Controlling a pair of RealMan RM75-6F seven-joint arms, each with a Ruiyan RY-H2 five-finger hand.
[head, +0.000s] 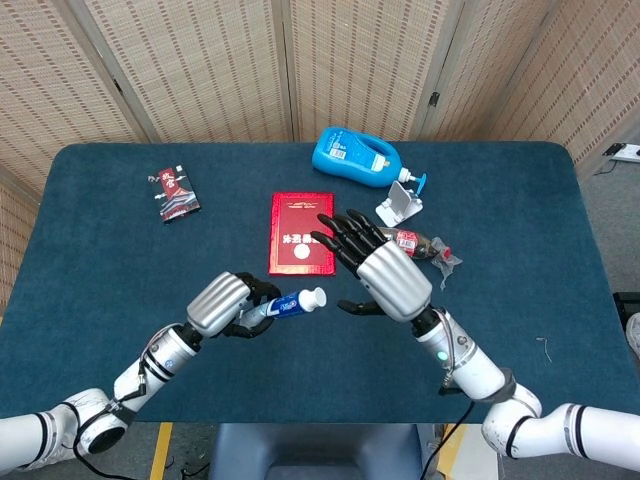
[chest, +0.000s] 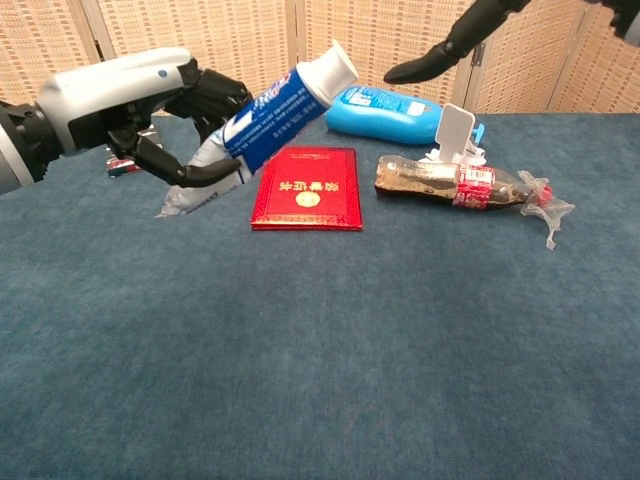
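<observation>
My left hand (head: 224, 303) (chest: 130, 105) grips a blue and white toothpaste tube (head: 287, 303) (chest: 262, 115) above the table, white cap end pointing toward the right hand. My right hand (head: 375, 268) hangs open just right of the cap, fingers spread, a small gap between them. In the chest view only its dark fingers (chest: 440, 48) show at the top, apart from the cap. A red booklet (head: 300, 232) (chest: 310, 188) lies flat on the blue table (head: 120, 270) beyond both hands.
A crushed brown plastic bottle (head: 420, 243) (chest: 460, 183) lies right of the booklet. A blue pump bottle (head: 358, 157) (chest: 395, 112) lies at the back, a small white stand (head: 399, 204) (chest: 455, 131) next to it. A small dark packet (head: 176, 193) sits at the back left.
</observation>
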